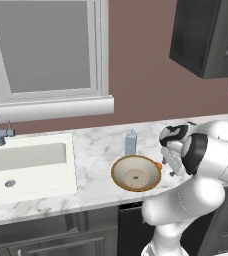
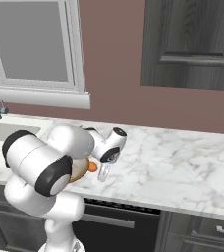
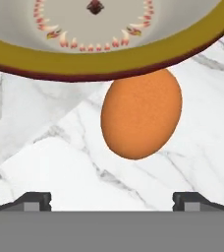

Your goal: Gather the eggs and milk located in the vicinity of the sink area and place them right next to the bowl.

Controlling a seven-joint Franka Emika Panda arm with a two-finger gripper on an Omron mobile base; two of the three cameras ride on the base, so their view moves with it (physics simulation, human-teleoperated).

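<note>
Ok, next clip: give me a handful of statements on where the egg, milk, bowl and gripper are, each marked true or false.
1. The egg lies on the counter right beside the bowl. True.
2. The milk stands inside the sink. False: it stands upright on the counter just behind the bowl.
3. The gripper is shut on the egg. False: its fingertips are spread wide, with the egg lying free beyond them.
4. The bowl holds an egg. False: its inside is bare.
5. The sink is left of the bowl in the left base view. True.
</note>
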